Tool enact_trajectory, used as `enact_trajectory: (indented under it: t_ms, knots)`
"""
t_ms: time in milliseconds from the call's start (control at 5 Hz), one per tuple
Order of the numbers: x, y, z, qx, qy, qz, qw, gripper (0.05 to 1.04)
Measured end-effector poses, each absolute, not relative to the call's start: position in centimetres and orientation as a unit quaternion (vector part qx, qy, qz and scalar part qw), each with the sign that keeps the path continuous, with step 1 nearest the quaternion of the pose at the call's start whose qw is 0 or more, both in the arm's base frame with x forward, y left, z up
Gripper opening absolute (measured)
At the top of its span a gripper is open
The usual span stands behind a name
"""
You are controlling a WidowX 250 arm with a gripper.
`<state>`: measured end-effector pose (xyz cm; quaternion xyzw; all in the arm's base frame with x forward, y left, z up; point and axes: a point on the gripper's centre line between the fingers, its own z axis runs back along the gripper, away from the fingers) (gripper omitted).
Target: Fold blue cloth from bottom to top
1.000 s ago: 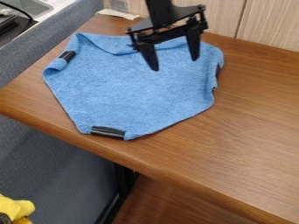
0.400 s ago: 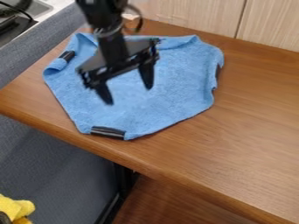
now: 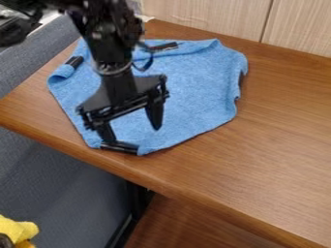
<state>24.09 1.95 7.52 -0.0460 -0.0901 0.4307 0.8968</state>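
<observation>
Down and across the blue cloth (image 3: 200, 92), the end effector (image 3: 134, 134) has travelled from above the cloth's far part, by the tabletop's back edge, to its lowest corner, near the tabletop's front edge. The black arm (image 3: 119, 58) has followed, now reaching in from the upper left over the cloth's far left part. The cloth itself lies where it lay before, spread out with its near corner unfolded.

The end effector points downward with its two fingers wide apart and nothing held between them. One fingertip is at the black strip (image 3: 128, 148) on the cloth's lowest corner; whether it touches the strip cannot be told. The other hangs farther right, over blue fabric.

The cloth rests on the left part of the wooden tabletop (image 3: 271, 145), between the back edge and the front edge. A second black strip (image 3: 74, 62) sits at its left corner, beside a curled bit of fabric, a third (image 3: 163, 47) along its far edge, and a dark piece (image 3: 241, 79) shows at its right edge. Wood-grain panelling (image 3: 207, 14) stands behind the back edge. Beyond the front edge, low on the left, is a yellow object (image 3: 16, 229).
</observation>
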Motion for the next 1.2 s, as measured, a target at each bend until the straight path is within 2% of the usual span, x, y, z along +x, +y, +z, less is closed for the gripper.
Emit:
enact_trajectory:
  t_ms: [400,600,800,1000,1200]
  knots:
    - [23.4,2.7,6.7,-0.022,-0.088,0.447,0.890,1.001]
    - [22.9,3.4,5.3,-0.004,-0.059,0.457,0.887,0.967]
    - [23.9,3.3,4.5,-0.001,-0.031,0.453,0.891,0.696]
    - [24.6,3.2,4.2,0.006,-0.032,0.441,0.897,0.402]
    - [24.7,3.2,4.2,0.004,-0.030,0.439,0.898,0.201]
